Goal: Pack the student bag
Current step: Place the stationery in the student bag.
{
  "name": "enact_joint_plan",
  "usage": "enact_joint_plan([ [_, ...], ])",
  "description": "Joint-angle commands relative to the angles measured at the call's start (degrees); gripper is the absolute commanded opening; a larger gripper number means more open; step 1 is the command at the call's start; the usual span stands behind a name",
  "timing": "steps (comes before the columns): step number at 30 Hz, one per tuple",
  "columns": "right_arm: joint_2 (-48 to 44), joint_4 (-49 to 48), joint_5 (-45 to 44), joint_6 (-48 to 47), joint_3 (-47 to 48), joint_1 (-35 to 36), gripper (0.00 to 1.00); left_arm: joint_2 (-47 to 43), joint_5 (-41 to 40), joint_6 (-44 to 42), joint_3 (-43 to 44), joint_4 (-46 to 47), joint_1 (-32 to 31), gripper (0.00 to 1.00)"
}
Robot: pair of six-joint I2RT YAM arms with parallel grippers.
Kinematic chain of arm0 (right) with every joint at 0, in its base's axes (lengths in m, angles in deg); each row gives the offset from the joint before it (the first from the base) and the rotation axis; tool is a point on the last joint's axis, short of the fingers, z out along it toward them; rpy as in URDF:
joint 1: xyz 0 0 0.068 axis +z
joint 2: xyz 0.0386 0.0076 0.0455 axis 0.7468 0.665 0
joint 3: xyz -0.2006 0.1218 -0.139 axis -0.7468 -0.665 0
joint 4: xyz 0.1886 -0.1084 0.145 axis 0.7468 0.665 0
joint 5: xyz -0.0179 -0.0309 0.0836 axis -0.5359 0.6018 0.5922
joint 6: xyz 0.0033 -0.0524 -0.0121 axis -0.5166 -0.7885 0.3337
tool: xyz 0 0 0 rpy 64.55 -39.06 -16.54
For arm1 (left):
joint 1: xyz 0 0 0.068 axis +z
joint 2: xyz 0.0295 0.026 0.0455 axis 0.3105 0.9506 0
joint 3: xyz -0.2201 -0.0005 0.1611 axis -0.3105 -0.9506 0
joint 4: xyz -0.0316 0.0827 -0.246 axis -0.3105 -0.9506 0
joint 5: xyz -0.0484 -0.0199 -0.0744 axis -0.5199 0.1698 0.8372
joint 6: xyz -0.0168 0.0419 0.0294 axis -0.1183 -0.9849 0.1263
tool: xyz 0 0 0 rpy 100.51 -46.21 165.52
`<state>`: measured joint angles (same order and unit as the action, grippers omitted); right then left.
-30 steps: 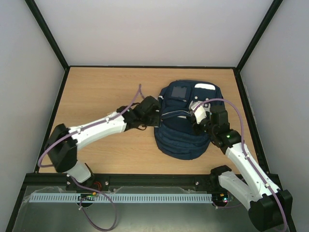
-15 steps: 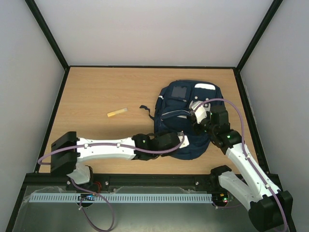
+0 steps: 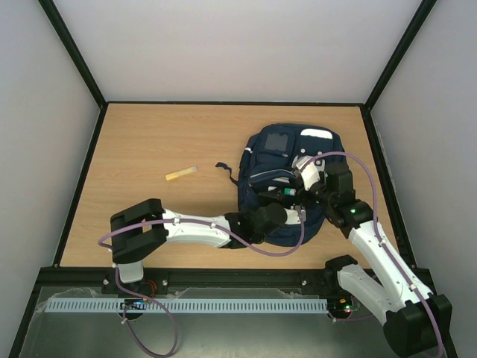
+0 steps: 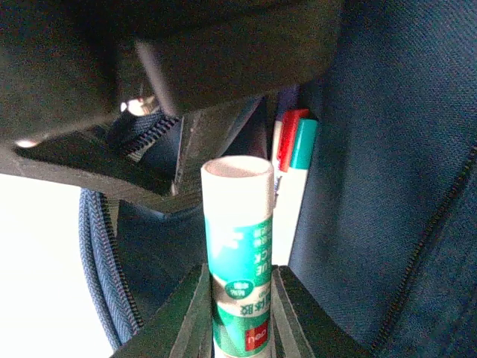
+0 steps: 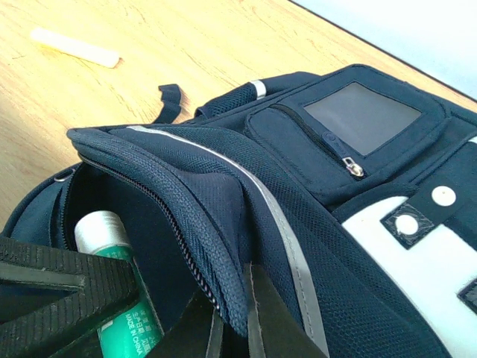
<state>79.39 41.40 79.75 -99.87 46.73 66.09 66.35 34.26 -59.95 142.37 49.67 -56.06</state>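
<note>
— Navy woven cloth sits right of centre in our overhead view: the student bag (image 3: 287,160) lies flat on the table (image 3: 149,142), with its right side near the right edge of the board.

— How much room do we have around it?

— Bare board on the left, beyond our left arm. Only a pale yellow stick (image 3: 182,173) lies there, left of the bag and well apart from it.

— And the mouth of the bag?

— Our right gripper (image 5: 237,322) is clamped on its lip, lifting the zip edge (image 5: 160,201) and a grey reflective stripe (image 5: 246,186) so that the fabric arches over a dark hollow.

— Our other hand?

— Our left gripper (image 4: 238,306) grasps a glue stick (image 4: 238,231): a smooth round tube with a white top and a green label, pinched between the fingers, its top end inside the opening. Beyond it, in the upper middle of that wrist view, we see three pens (image 4: 292,138), capped purple, red and teal, against the coarse blue lining.

— The surface?

— Light wood-grain laminate, matt. A thin black frame (image 3: 231,102) borders it, and plain pale walls (image 3: 238,45) close in the top and both sides of the overhead frame.
</note>
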Motion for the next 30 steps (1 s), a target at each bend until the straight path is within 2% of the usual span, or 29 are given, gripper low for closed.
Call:
enact_joint_plan([
  [1,-1.04,-1.15,2.24,0.99,2.16,0.28,0.02,2.08,-4.83,-7.92,-1.67,15.70,1.38,0.19],
  [3,-0.95,-1.16,2.22,0.98,2.16,0.27,0.02,2.48,-5.96,-8.60,-1.85,18.90,1.51,0.36],
  [6,-0.95,-1.23,2.26,0.90,2.19,0.32,0.02,1.51,-5.29,-6.77,-2.03,17.64,1.40,0.46],
  [11,-0.89,-1.15,2.23,0.81,2.19,0.33,0.01,-3.03,-4.20,0.13,-3.58,9.48,-0.43,0.51],
  [19,-0.96,-1.17,2.39,0.64,2.20,0.30,0.01,-17.62,1.12,27.36,-5.43,-18.45,-3.25,0.62],
  [22,-0.86,-1.08,2.71,0.54,2.28,0.28,0.01,-23.50,0.30,36.07,-7.28,-24.61,-2.46,0.65],
  [26,-0.69,-0.91,3.17,0.55,2.29,0.27,0.01,-29.27,-1.82,49.55,-7.65,-31.92,4.62,0.74],
  [30,-0.64,-0.75,3.32,0.55,2.38,0.32,0.01,-29.88,8.25,63.51,-4.96,-43.39,20.63,0.78],
])
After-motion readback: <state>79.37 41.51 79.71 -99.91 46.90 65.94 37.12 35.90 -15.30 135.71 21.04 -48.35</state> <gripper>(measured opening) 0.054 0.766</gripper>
